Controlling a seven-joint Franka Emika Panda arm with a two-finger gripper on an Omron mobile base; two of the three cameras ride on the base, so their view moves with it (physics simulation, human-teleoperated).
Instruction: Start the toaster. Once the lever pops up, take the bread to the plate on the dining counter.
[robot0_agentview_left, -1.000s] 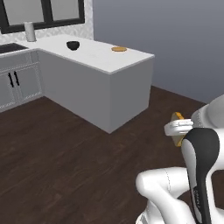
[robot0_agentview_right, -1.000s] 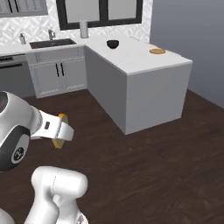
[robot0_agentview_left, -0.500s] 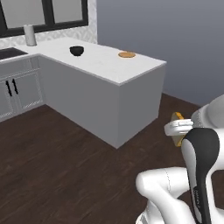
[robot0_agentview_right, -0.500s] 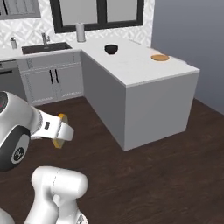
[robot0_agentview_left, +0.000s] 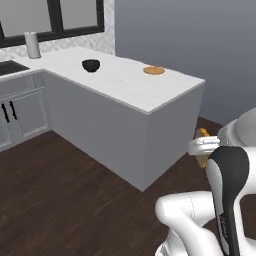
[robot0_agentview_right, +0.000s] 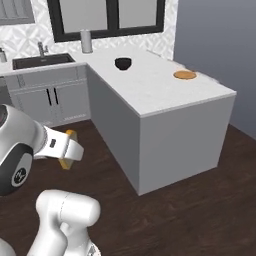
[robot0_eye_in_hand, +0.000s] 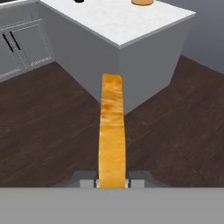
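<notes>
My gripper (robot0_eye_in_hand: 112, 182) is shut on the bread (robot0_eye_in_hand: 112, 131), an orange-yellow slice seen edge-on, sticking out between the fingers. It is held low over the dark floor, short of the dining counter (robot0_eye_in_hand: 118, 22). From the base views the bread (robot0_agentview_left: 203, 133) (robot0_agentview_right: 69, 133) pokes out of the white hand (robot0_agentview_left: 205, 146) (robot0_agentview_right: 62, 145). The tan-orange plate (robot0_agentview_left: 154, 70) (robot0_agentview_right: 185, 75) (robot0_eye_in_hand: 142, 2) lies near the counter's far corner, with nothing on it. The toaster and its lever are out of view.
A black bowl (robot0_agentview_left: 91, 65) (robot0_agentview_right: 123, 63) sits on the dining counter (robot0_agentview_left: 125, 87) (robot0_agentview_right: 150, 95) farther back. A sink (robot0_agentview_right: 42, 61), grey cabinets (robot0_agentview_right: 55, 102) and a grey cylinder (robot0_agentview_left: 32, 45) line the back wall. Dark wood floor (robot0_agentview_left: 60, 200) surrounds the counter's corner.
The whole picture has shifted: the base has driven, and the dining counter now looks closer and more central. The bread stays gripped as before.
</notes>
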